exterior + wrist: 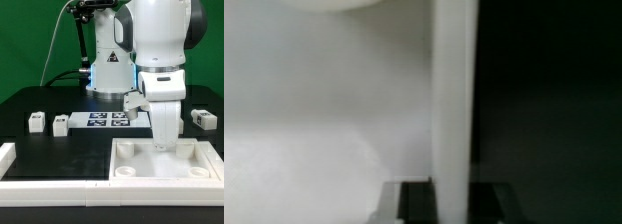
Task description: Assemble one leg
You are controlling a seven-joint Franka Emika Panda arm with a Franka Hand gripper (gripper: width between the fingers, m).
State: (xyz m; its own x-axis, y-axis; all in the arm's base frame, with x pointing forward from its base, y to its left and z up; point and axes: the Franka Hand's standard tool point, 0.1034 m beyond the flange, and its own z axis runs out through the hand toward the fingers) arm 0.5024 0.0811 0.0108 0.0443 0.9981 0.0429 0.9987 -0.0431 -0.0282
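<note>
Two-finger gripper [452, 208] is clamped on the back wall of the large white square tray-like plastic piece. In the wrist view the dark fingers [411, 203] sit on either side of it. The grip is near the middle of that wall, between the tray's back corners. The tray lies flat on the table, its gripped wall running level. No tag face shows. Step in hand, as a judgement: seating the tray against the white frame. To do it well, keep the tray flat and snug against the frame, and hold the grip firm until it sits flush, since a tilt could jam it on the frame. White post [203, 118] lies on the black table [60, 148], well apart. The marker board [105, 120] sits behind.
</note>
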